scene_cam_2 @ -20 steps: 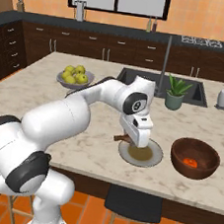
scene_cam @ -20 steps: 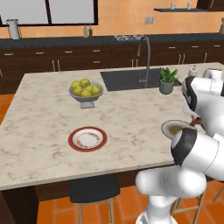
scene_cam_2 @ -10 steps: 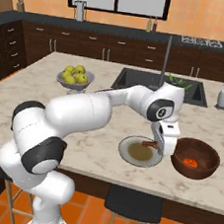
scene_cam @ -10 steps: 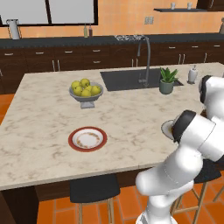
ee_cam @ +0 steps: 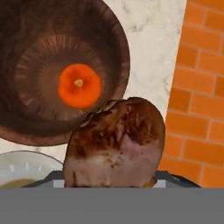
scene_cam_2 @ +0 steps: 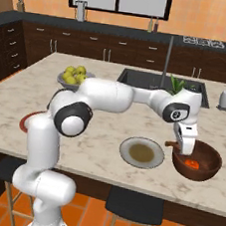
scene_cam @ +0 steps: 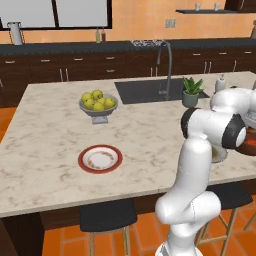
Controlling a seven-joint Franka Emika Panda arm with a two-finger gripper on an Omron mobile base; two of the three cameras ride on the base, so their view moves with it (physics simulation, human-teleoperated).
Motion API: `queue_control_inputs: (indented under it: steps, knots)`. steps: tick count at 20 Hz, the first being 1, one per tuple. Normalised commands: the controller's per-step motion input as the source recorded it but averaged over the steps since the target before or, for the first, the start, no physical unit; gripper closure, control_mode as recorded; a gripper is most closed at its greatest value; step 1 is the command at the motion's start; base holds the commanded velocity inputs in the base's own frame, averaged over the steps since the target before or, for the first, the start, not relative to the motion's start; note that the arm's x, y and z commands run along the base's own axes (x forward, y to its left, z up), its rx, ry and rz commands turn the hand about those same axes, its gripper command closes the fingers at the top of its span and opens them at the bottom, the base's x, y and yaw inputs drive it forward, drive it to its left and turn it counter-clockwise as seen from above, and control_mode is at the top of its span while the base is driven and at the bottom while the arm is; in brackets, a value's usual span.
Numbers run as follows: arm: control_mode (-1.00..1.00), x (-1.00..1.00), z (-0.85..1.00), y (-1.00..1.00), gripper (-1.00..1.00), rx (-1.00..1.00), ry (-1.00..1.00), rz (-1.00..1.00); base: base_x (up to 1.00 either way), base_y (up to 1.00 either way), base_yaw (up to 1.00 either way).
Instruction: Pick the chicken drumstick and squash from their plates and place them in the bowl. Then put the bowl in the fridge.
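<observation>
— Marble island [scene_cam: 50, 145] first, seen from the left base camera. What sits on it, taking the sink [scene_cam: 150, 90] as the marker?

— Toward the camera and to the left of the sink stands a grey footed bowl of yellow-green fruit [scene_cam: 98, 102]; nearer the front edge again lies the red-rimmed plate [scene_cam: 100, 159], bare of food. Just right of the sink is a small potted plant [scene_cam: 191, 91], with a soap dispenser [scene_cam: 220, 83] beside it. The white arm covers the right end of the island, and a sliver of the brown bowl [scene_cam: 250, 145] peeps past its elbow.

— And from the right base camera?

— Nearer the camera than the sink lies the grey-beige plate [scene_cam_2: 141, 152], empty but for a brownish stain. Just right of it is the brown bowl [scene_cam_2: 197, 161], with the squash [scene_cam_2: 191, 164] inside it as an orange patch. The gripper [scene_cam_2: 185, 147] hangs over the bowl's left rim, and a dark end of the chicken drumstick [scene_cam_2: 171, 144] juts out from it toward the plate.

— So the pincer is closed on it?

— Yes, half-wide, clamped on the meat (the fingers themselves are hidden behind it in the hand camera). There the chicken drumstick [ee_cam: 116, 146] fills the lower middle, browned on top and paler below. Beyond it sits the bowl [ee_cam: 26, 131], the squash [ee_cam: 80, 85] in its hollow, and a corner of the grey-beige plate [ee_cam: 22, 168] shows by the bowl's rim. Orange floor tiles [ee_cam: 197, 87] run past the island's edge.
</observation>
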Motion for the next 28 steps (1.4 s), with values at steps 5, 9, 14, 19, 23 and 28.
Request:
queue_control_inputs:
  steps: [5, 9, 14, 19, 23, 28]
  knots:
    - [-1.00, 0.63, -0.15, -0.68, 1.00, 0.03, 0.00, 0.00, 0.00, 0.00, 0.00]
    - [-1.00, 0.61, -0.19, -0.16, 1.00, 0.08, 0.00, 0.00, 0.00, 0.00, 0.00]
    - [-1.00, 0.29, -0.45, -0.07, 1.00, 0.04, 0.00, 0.00, 0.00, 0.00, 0.00]
    - [-1.00, 0.00, -0.66, 0.19, 1.00, -0.03, 0.00, 0.00, 0.00, 0.00, 0.00]
    - [-1.00, 0.04, -0.37, 0.20, 1.00, -0.14, 0.00, 0.00, 0.00, 0.00, 0.00]
    - [-1.00, 0.04, -0.13, 0.00, -1.00, -0.10, 0.00, 0.00, 0.00, 0.00, 0.00]
